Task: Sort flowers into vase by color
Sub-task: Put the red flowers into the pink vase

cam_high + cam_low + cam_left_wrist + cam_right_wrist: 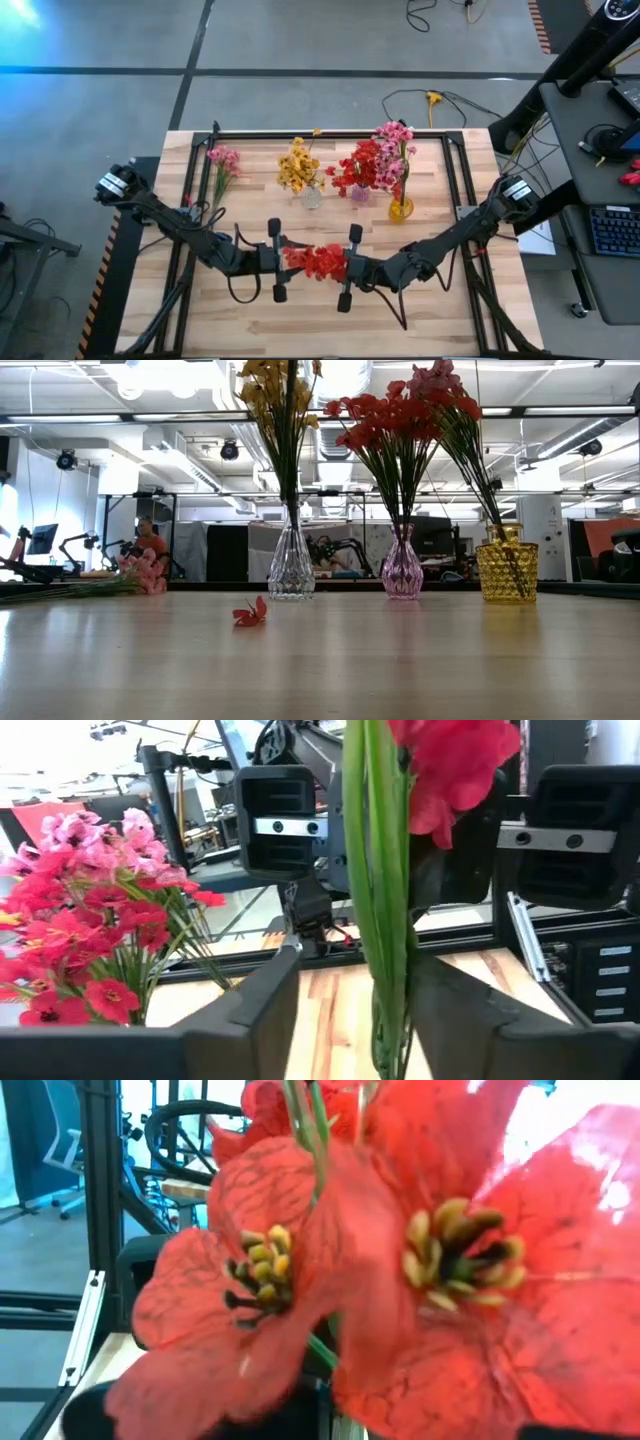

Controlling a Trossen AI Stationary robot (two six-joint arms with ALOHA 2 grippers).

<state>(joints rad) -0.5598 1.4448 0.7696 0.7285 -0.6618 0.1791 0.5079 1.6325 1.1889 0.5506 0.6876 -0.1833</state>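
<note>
Red flower sprig [318, 261] hangs mid-bench between both arms: left jaws [277, 259] stand part open w/ the green stems [383, 900] running between the fingers [262, 1010], right jaws [347, 266] shut on the sprig from the other side, blossoms filling the right wrist view. Beyond the jaws on the light wood plank bench [440, 320] stand 3 vases — clear w/ yellow [311, 196], purple w/ red [360, 192], amber w/ pink [400, 208] — plus loose pink sprigs [222, 160] beyond the left arm & one fallen red bloom [250, 614]. Room behind: open workshop, white ceiling ducts, a person seated far off.
</note>
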